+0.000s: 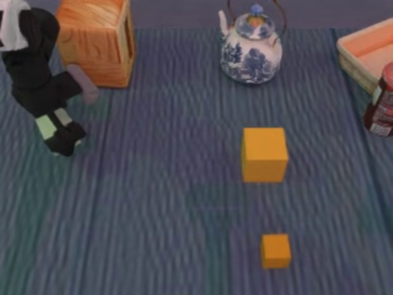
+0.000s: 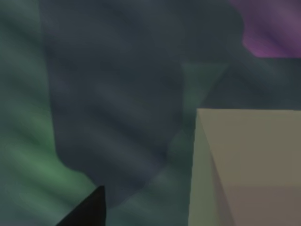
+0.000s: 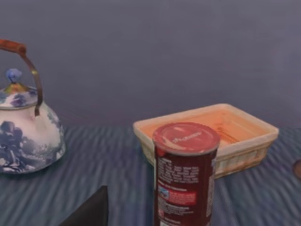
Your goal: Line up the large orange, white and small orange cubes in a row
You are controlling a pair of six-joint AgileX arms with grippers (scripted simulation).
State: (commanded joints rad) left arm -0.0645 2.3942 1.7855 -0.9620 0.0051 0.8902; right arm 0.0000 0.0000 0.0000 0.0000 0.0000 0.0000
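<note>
The large orange cube (image 1: 264, 153) sits right of the table's middle. Nearer the front edge, almost in line with it, is the small orange cube (image 1: 276, 251). My left gripper (image 1: 64, 140) points down at the far left, right over the white cube (image 1: 46, 126), which shows only as pale patches beside the black fingers. In the left wrist view the white cube (image 2: 249, 169) fills the near corner, very close, off to one side of the single visible finger (image 2: 89, 212), which stands wide of centre. My right arm is out of the top view; one dark finger (image 3: 91, 212) shows.
A wood-grain box (image 1: 98, 40) stands at the back left, just behind my left arm, with a mauve shape (image 1: 83, 83) beside it. A blue-and-white teapot (image 1: 252, 46) is at the back centre. A shallow tray (image 1: 368, 52) and a red can (image 1: 382, 101) are at the right edge.
</note>
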